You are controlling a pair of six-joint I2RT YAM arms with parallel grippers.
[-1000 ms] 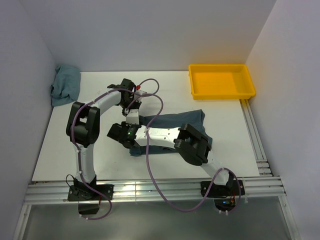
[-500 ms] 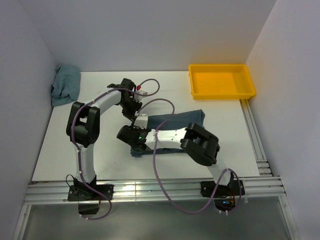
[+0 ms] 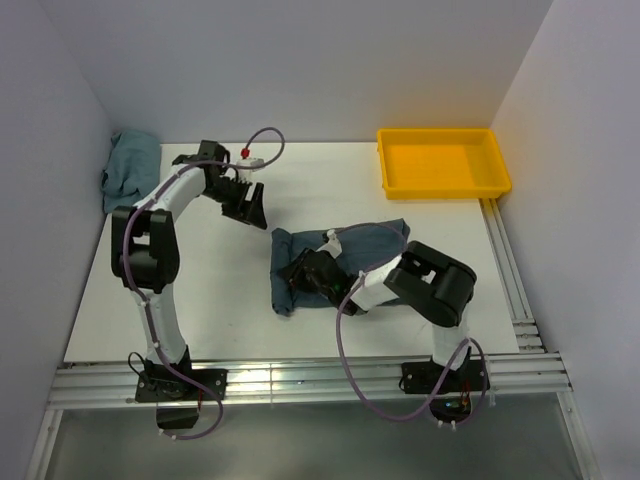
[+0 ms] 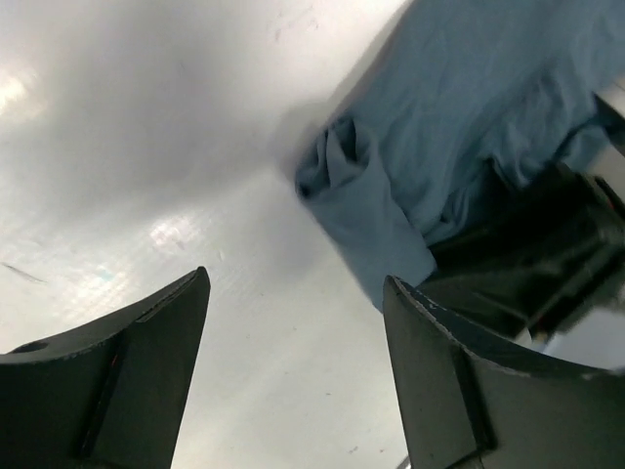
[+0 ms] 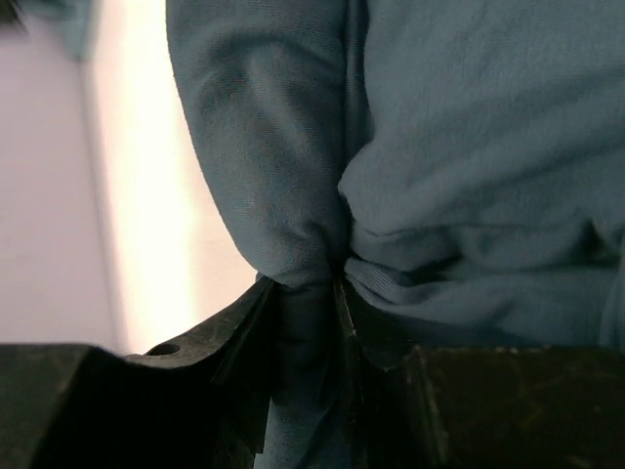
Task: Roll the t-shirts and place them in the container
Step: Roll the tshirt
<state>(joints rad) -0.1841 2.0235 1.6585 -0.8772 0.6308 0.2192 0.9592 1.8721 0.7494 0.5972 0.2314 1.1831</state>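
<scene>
white table (image 3: 200, 290), blue t-shirt (image 3: 375, 240), yellow tray (image 3: 440, 160)

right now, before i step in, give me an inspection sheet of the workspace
surface: white table, bare around the t-shirt
job's things: slate-blue t-shirt mid-table, left end partly rolled
clutter: teal cloth heaped in far left corner; yellow tray far right, nothing in it
grippers: left gripper open over bare table; right gripper shut on the t-shirt's rolled end
cables: purple cables loop off both arms
surroundings: white walls; metal rails along near and right edges
</scene>
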